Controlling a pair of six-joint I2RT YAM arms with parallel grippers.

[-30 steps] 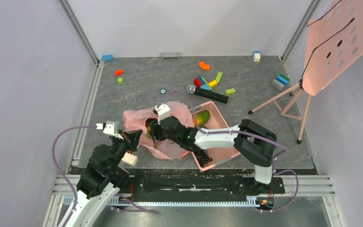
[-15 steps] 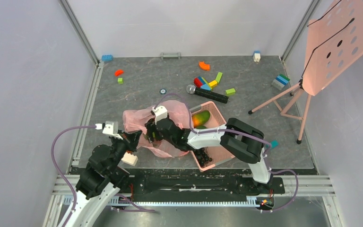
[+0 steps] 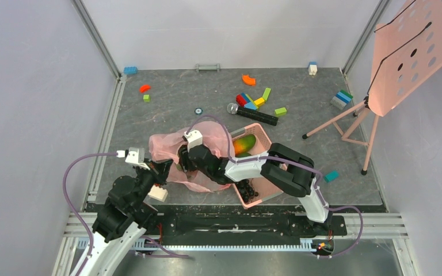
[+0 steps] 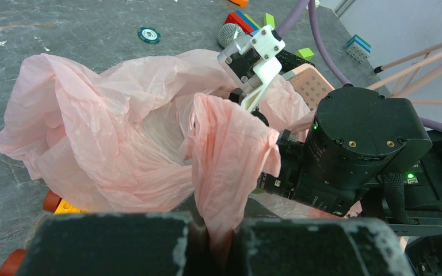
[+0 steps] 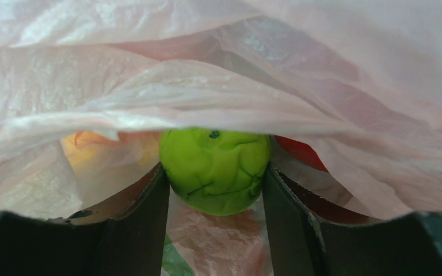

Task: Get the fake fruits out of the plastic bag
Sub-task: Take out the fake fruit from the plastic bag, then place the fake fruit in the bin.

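The pink plastic bag (image 3: 164,146) lies crumpled at the near middle of the table. My left gripper (image 4: 221,233) is shut on a twisted strip of the bag's (image 4: 92,126) edge and holds it up. My right gripper (image 5: 216,192) is deep inside the bag (image 5: 149,86), under a fold of film. Its two fingers press on both sides of the lime-green bumpy fruit (image 5: 216,169). A red fruit (image 5: 300,153) shows just behind its right finger. A yellow-orange shape (image 5: 92,150) shows through the film on the left. In the top view the right gripper's tips are hidden in the bag.
The rigid pink basket (image 3: 267,181) stands right of the bag with the mango (image 3: 244,145) and black grapes (image 3: 247,187). A microphone (image 3: 253,114), loose blocks (image 3: 250,100) and a music stand (image 3: 380,86) lie farther back. An orange toy (image 4: 63,206) sits under the bag.
My right arm has pushed left, its gripper going deeper into the bag. Its elbow has swung left and uncovered a teal block. The left gripper has held still.
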